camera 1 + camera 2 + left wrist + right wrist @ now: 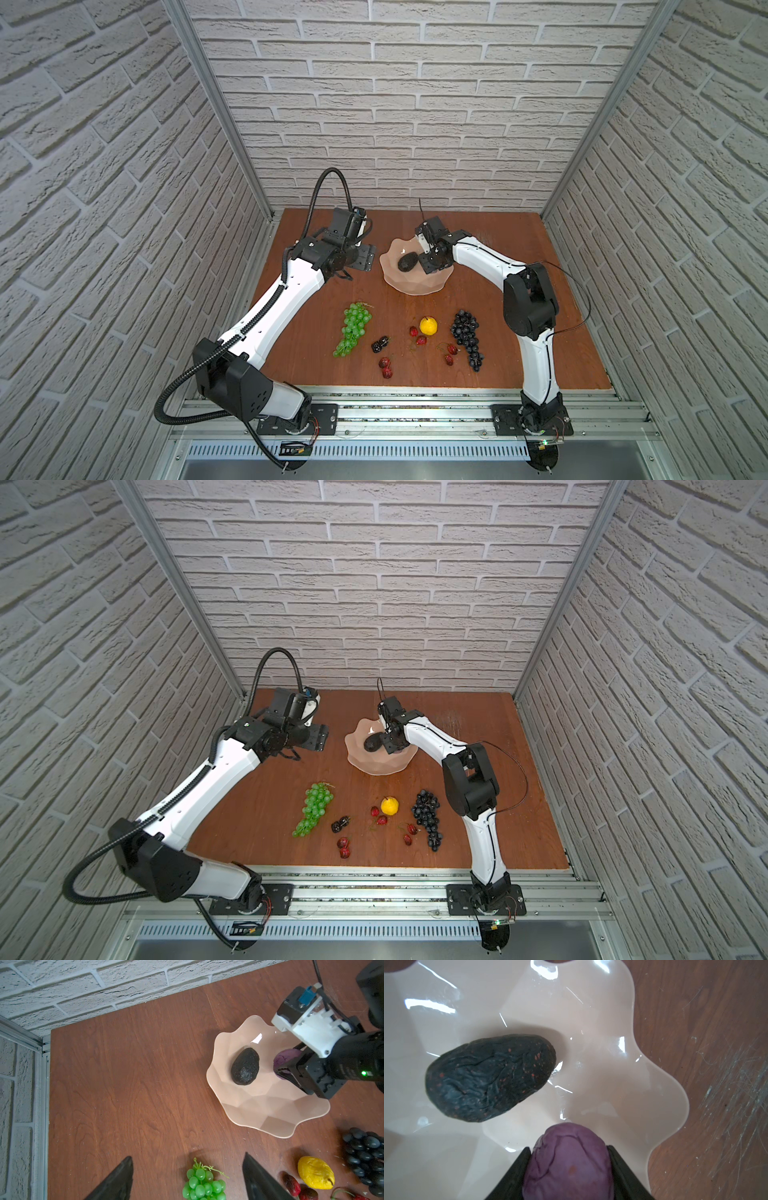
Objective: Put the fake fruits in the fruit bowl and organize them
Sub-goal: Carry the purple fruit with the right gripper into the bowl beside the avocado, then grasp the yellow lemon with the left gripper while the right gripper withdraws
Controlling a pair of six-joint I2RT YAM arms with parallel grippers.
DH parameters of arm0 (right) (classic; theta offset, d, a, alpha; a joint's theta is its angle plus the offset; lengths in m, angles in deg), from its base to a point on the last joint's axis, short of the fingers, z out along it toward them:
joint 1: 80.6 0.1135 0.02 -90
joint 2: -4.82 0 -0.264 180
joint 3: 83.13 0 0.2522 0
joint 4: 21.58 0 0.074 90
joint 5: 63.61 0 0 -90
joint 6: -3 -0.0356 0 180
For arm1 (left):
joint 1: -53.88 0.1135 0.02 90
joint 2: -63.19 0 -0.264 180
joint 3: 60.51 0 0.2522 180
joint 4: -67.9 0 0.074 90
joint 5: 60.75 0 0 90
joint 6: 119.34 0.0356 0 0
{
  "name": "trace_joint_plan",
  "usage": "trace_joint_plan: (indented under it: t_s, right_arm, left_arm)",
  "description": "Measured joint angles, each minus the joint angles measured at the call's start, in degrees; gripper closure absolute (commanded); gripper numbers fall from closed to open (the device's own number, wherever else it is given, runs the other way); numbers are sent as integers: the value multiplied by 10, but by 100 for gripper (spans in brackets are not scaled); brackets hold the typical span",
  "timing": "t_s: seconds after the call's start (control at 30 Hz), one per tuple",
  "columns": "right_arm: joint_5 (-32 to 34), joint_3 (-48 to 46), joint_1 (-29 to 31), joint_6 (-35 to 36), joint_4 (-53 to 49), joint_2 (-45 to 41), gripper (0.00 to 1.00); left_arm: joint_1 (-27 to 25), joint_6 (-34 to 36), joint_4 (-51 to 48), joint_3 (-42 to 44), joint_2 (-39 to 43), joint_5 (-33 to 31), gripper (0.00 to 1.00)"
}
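Note:
The pale pink fruit bowl (415, 286) (259, 1113) stands at the back middle of the table. In it lies the blackish avocado (407, 262) (490, 1078). My right gripper (568, 1147) is shut on the purple round fruit (569, 1159) (284, 1057) just above the bowl's right half. To the bowl's left my left gripper (188, 1155) (359, 257) hangs open and empty above bare wood. On the table in front lie the green grape bunch (353, 328), black berries (380, 344), lemon (428, 325), dark grape bunch (467, 336) and several red cherries (385, 368).
Brick-patterned walls and aluminium posts (224, 108) close in the wooden table (316, 316) on three sides. A metal rail (415, 409) with both arm bases runs along the front edge. The right arm's elbow (530, 303) stands beside the dark grapes.

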Motion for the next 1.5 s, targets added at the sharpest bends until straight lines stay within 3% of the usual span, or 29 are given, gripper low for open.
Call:
trace_joint_plan:
  t_s: [0.57, 0.67, 0.87, 1.07, 1.3, 1.5]
  right_arm:
    - [6, 47, -3, 8, 17, 65, 58]
    - [8, 55, -3, 10, 17, 70, 53]
    - [10, 57, -3, 12, 17, 71, 33]
    - [12, 57, -3, 17, 13, 70, 25]
    - [12, 57, -3, 19, 0, 37, 24]
    - [12, 21, -3, 16, 1, -49, 23]
  left_arm:
    - [2, 7, -14, 0, 0, -9, 18]
    - [2, 6, -15, 0, 0, -9, 17]
    - [2, 4, -23, 0, 0, -6, 15]
    - [2, -7, -27, 0, -2, 13, 15]
    - [2, -32, -27, 2, -14, 51, 15]
    - [-23, -58, -27, 19, -30, 75, 15]
